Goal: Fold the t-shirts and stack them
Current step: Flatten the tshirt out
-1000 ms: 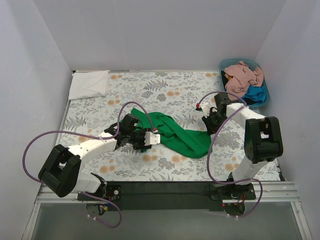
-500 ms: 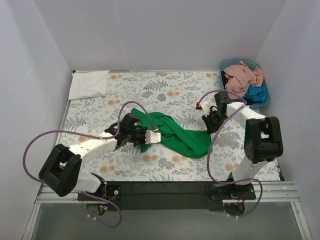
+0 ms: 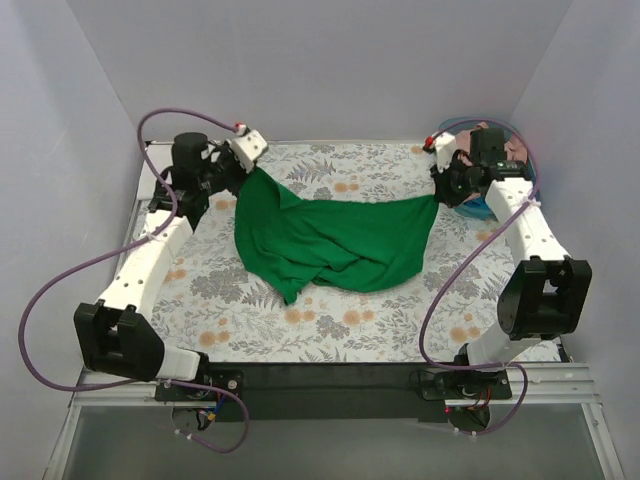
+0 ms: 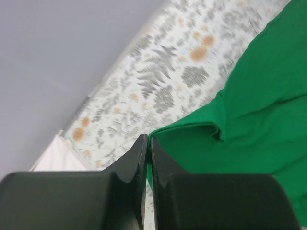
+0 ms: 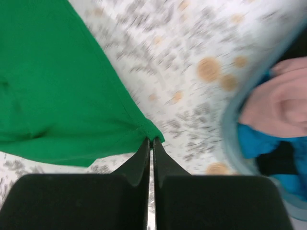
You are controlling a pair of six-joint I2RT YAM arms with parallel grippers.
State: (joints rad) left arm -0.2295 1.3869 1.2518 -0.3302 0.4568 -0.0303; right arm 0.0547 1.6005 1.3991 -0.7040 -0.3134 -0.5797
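The bright green t-shirt hangs stretched across the back of the floral table between both grippers, its lower part sagging in folds onto the cloth. My left gripper is at the back left, shut on the shirt's left corner; in the left wrist view the green edge is pinched between the jaws. My right gripper is at the back right, shut on the right corner, the green cloth spreading leftwards from the fingertips. A salmon-pink t-shirt and a blue one lie in the tub.
The blue plastic tub stands just right of my right gripper, mostly behind that arm in the top view. A white cloth lies at the back left corner beside my left gripper. White walls close in the table on three sides.
Both arms have swung from the table's middle to the back corners. The left gripper closed on the green t-shirt, which went from a crumpled heap to spread wide between them.
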